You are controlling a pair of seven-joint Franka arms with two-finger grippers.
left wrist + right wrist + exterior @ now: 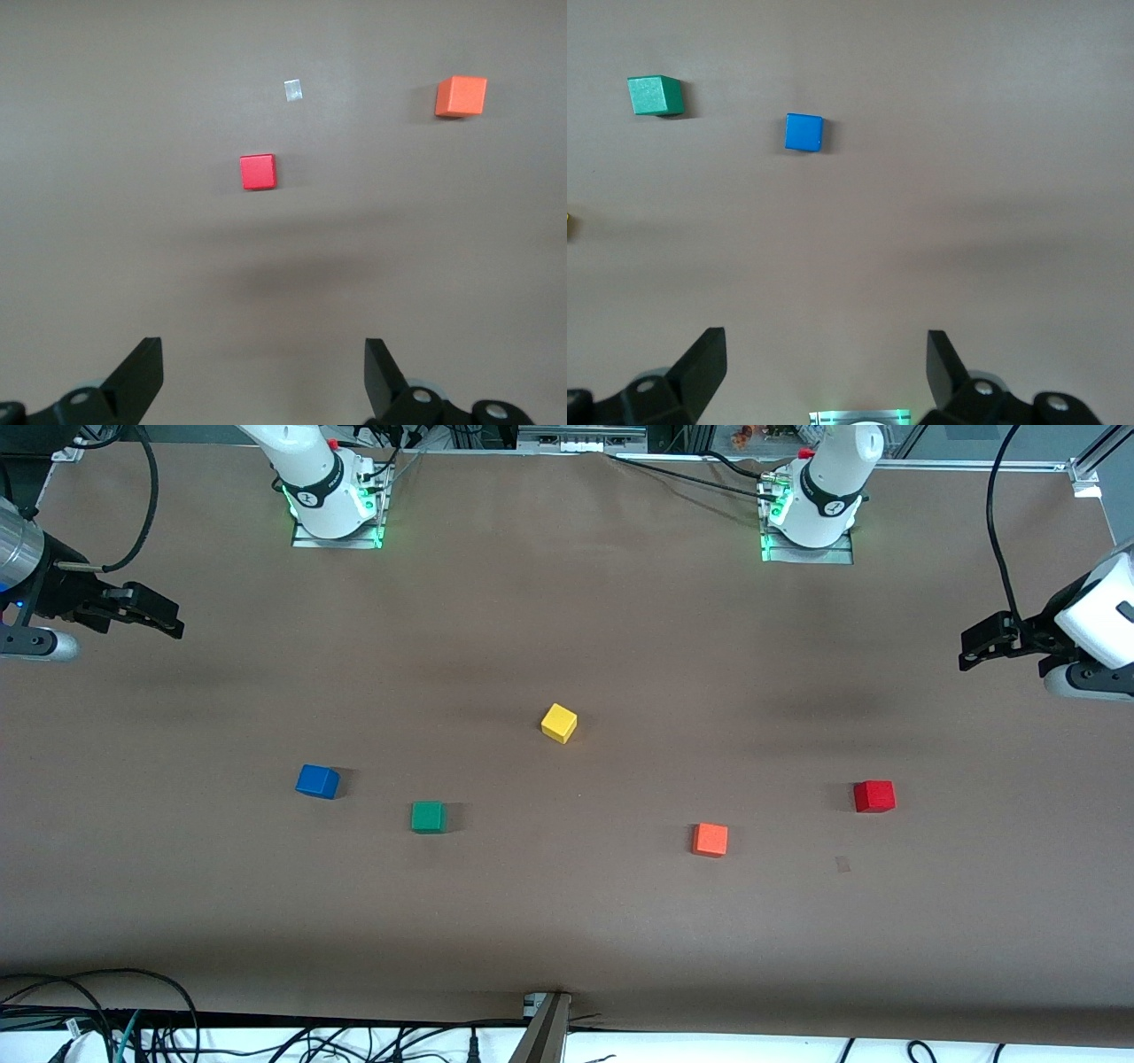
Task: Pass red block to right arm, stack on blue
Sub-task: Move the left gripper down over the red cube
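Note:
The red block (874, 795) sits on the brown table toward the left arm's end; it also shows in the left wrist view (258, 172). The blue cube (317, 781) sits toward the right arm's end and shows in the right wrist view (804, 132). My left gripper (970, 648) hangs open and empty in the air at the table's left-arm end; its jaws (263, 367) stand wide apart. My right gripper (170, 622) hangs open and empty at the right-arm end, jaws (826, 363) wide apart. My left arm is moving down; my right arm waits.
A yellow cube (559, 723) lies mid-table. A green cube (428, 817) lies beside the blue one, nearer the front camera. An orange cube (710, 839) lies beside the red block. A small patch of tape (842, 864) marks the table. Cables run along the table's front edge.

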